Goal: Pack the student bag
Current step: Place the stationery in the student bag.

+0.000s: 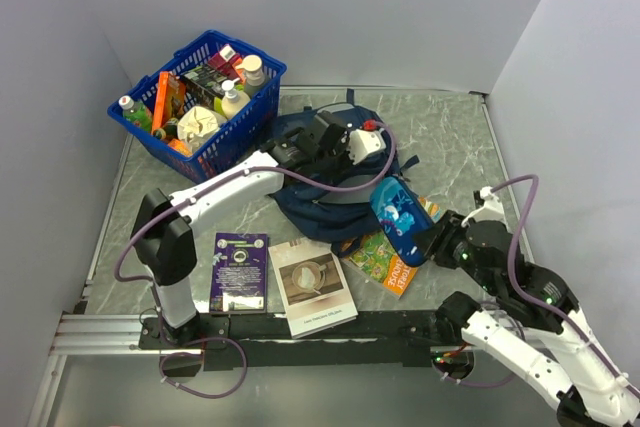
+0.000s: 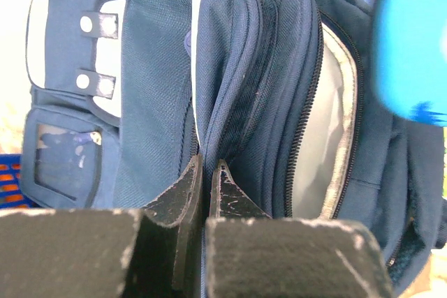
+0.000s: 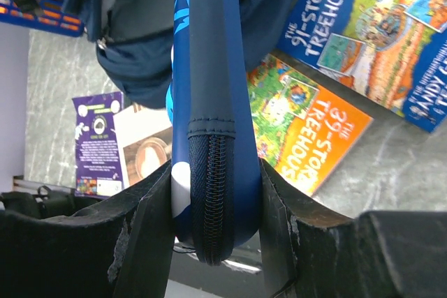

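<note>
The soft navy cloth student bag (image 1: 318, 209) lies near the far edge of the smooth grey desk (image 1: 450, 137), the left end effector (image 2: 207, 169) pinched shut on its fold, the right end effector (image 3: 216, 169) squeezing a long blue pencil case (image 3: 209, 68).

L arm (image 1: 225, 187) stretched fwd, wrist over student bag (image 2: 154, 88). L hand (image 2: 208, 171) closed, tips together at a fold of student bag; fabric nipped or not, can't tell. R arm (image 1: 530, 332) bent, to R of student bag. R hand (image 3: 215, 172) part-way apart, clamping pencil case (image 3: 209, 68) edge-on.
</note>
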Available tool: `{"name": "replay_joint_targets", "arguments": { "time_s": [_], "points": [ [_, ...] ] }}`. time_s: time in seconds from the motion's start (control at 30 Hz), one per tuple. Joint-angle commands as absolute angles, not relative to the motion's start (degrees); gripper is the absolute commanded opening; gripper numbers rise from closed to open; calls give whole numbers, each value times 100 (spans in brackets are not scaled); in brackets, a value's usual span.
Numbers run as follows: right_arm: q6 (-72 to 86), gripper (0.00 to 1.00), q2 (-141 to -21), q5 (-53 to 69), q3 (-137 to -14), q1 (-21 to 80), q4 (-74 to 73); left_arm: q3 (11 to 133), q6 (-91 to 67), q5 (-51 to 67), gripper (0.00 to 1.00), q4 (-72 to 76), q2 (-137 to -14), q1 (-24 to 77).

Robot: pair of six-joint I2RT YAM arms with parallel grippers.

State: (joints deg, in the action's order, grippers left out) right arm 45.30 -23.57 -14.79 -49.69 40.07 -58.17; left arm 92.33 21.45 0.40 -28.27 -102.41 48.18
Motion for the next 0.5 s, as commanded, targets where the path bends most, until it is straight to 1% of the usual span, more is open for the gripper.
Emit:
{"name": "replay_joint_targets", "arguments": {
  "time_s": [0.0,0.13,0.27,0.47],
  "points": [
    [4693,0,-2742,-1485,-5010,3999,-4703,9580,1934,140,1,-2838,-9668,4808],
    [4912,0,-3075,-1486,-4957,3973,-4228,9712,1898,272,1,-2936,-9607,4808],
    [5194,0,-3348,-1196,-4756,3824,-3973,9800,2021,150,1,-2979,-9554,4930],
    [5686,0,-3340,-888,-4167,3630,-3630,9993,1899,272,1,-3129,-9519,4966]
  ]
}}
